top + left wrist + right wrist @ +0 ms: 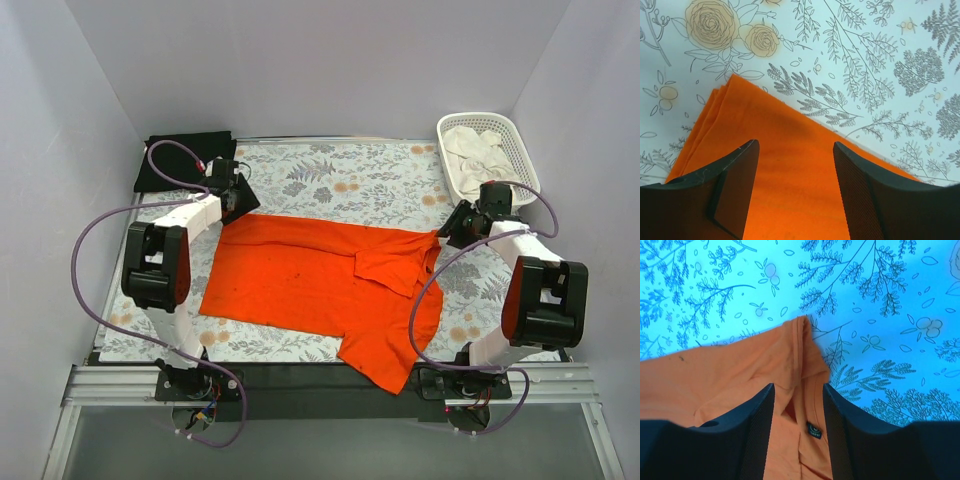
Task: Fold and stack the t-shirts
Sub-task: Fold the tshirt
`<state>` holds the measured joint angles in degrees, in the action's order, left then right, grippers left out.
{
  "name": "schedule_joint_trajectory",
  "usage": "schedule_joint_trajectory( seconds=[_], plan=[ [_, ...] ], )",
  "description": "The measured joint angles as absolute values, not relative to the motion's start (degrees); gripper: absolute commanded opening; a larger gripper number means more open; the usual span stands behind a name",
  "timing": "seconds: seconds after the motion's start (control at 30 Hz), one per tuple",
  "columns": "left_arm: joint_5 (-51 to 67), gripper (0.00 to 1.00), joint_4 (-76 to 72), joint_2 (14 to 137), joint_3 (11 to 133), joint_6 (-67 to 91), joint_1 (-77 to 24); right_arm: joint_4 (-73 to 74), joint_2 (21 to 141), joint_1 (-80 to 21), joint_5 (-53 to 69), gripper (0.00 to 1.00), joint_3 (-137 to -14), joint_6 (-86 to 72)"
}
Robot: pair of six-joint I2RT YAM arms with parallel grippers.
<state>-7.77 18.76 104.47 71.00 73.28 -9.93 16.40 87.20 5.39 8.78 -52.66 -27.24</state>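
The orange t-shirt [300, 280] lies spread across the table, with its right part folded over itself. My left gripper [240, 200] is open over the shirt's far left corner; in the left wrist view its jaws [796, 145] stand wide apart above layered orange cloth [750, 115]. My right gripper [452, 225] is open at the shirt's far right corner; in the right wrist view [798, 387] its jaws straddle the collar [730, 375] and a small dark label [813, 429]. The black t-shirt [185, 158] lies at the far left back corner.
The floral tablecloth [340, 180] covers the table. A white lattice basket [476, 117] holding white cloth [478, 152] stands at the back right, just behind my right gripper. Grey walls enclose the table on three sides.
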Motion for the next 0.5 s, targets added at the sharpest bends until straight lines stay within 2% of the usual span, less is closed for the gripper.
schedule_joint_trajectory(
  seconds=[0.2,0.4,0.5],
  plan=[
    [-8.45,0.55,18.37,110.13,73.8,73.06,-9.93,11.68,89.78,6.63,12.1,0.33,-51.44,-28.82],
    [-9.04,0.53,17.47,113.06,74.83,72.93,-9.87,9.3,92.16,7.14,14.41,0.3,-49.63,-29.21],
    [-9.43,0.52,17.54,113.23,74.85,73.03,-9.78,7.49,93.27,7.33,15.09,0.17,-48.77,-29.34]
  ],
)
